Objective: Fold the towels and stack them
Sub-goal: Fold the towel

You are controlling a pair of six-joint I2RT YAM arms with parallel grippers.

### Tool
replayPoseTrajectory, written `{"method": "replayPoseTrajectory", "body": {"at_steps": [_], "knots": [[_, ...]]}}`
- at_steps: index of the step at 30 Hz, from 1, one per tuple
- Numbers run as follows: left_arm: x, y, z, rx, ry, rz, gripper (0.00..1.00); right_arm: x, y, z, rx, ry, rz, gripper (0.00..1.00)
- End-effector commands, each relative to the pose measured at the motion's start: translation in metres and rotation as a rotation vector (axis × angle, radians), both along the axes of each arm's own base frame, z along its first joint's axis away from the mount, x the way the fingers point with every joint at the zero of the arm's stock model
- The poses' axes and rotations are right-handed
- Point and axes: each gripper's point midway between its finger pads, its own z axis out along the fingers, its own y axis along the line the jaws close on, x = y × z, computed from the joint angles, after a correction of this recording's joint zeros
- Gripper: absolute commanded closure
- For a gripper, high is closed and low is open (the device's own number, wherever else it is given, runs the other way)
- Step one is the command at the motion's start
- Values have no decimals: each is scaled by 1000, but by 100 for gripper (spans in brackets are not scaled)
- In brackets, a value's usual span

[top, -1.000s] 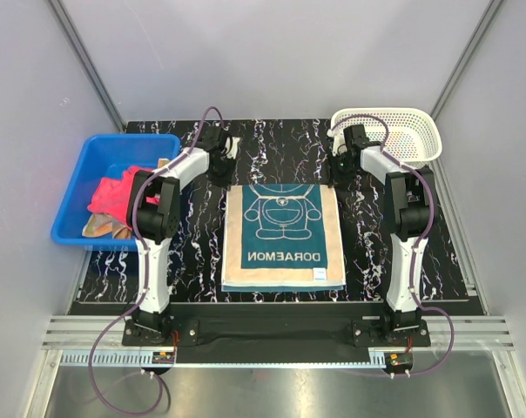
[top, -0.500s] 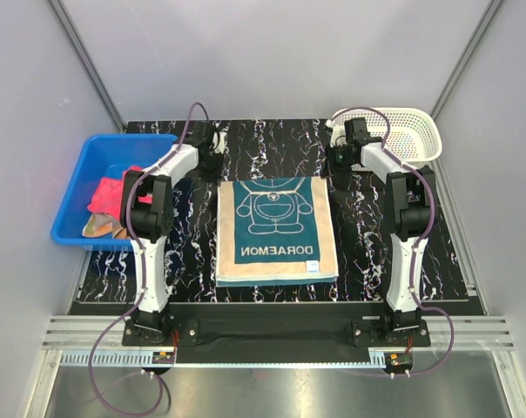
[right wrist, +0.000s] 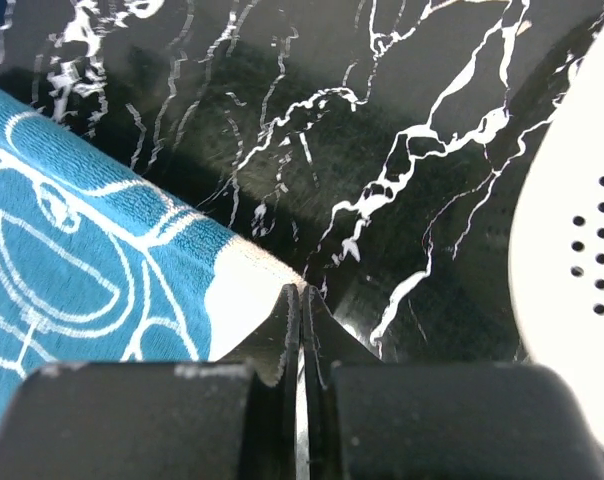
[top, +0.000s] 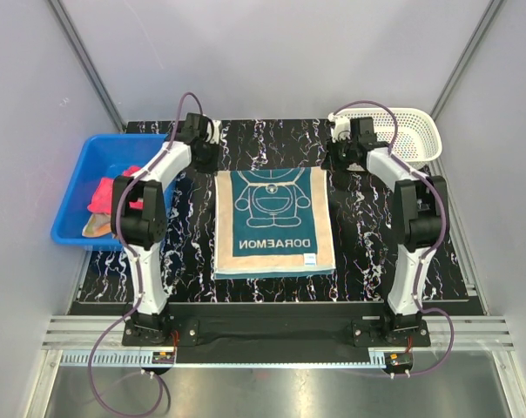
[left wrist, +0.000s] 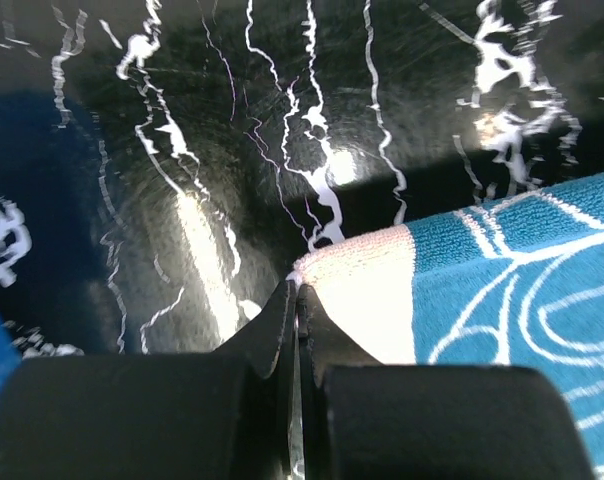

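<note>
We record: black marbled table (top: 367, 252); teal Doraemon towel (top: 274, 222), at its centre, folded once, far edge lifted, lettering toward the near edge; blue bin (top: 106, 161), left; white perforated basket (top: 415, 131), far right; pink-red towel (top: 106, 192) crumpled in the bin; orange-peach towel (top: 96, 228) just nearer; left gripper (left wrist: 294, 290), fingers pinched together on the teal towel's far-left beige corner; right gripper (right wrist: 300, 295), likewise clamped on its far-right corner.

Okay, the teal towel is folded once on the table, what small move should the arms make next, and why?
Probably keep lifting both far corners together and carry them toward the near edge. The left pincer and right pincer are each shut on a corner of the towel, which is already folded once, its far edge lifted off the table, so another half fold looks next.
</note>
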Motion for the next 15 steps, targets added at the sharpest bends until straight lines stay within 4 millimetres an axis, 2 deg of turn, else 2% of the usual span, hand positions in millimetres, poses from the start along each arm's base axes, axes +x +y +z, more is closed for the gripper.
{"method": "replayPoseTrajectory", "body": {"at_steps": [1,2,4,5,6,7,8,9,10,11,12,13,14,15], "knots": [[11,8,63,-8,-171,24,100,9,-2,58,5,-207,27,100],[7,9,62,-6,-167,25,100,6,-2,68,9,-233,28,100],[1,8,70,-16,-177,23,100,-2,-1,67,18,-239,36,100],[-3,8,71,-18,-175,26,100,-6,-2,77,25,-263,37,100],[-11,9,65,-21,-155,30,100,-13,0,72,37,-265,49,100],[-15,8,73,-34,-173,29,100,-18,0,72,39,-271,47,100],[-19,9,73,-36,-171,30,100,-24,-1,84,44,-298,44,100],[-30,10,65,-34,-146,32,100,-35,-3,75,40,-280,39,100],[-35,9,75,-50,-168,32,100,-40,-5,75,37,-282,34,100],[-42,9,74,-53,-163,31,100,-47,-7,87,36,-306,27,100],[-47,9,76,-61,-164,32,100,-59,-10,76,28,-276,21,100],[-59,7,76,-72,-156,23,100,-66,-11,77,28,-271,16,100],[-65,7,77,-72,-157,22,100,-74,-12,89,34,-293,8,100],[-72,6,78,-74,-153,23,100,-86,-15,79,37,-253,-11,100]]}}
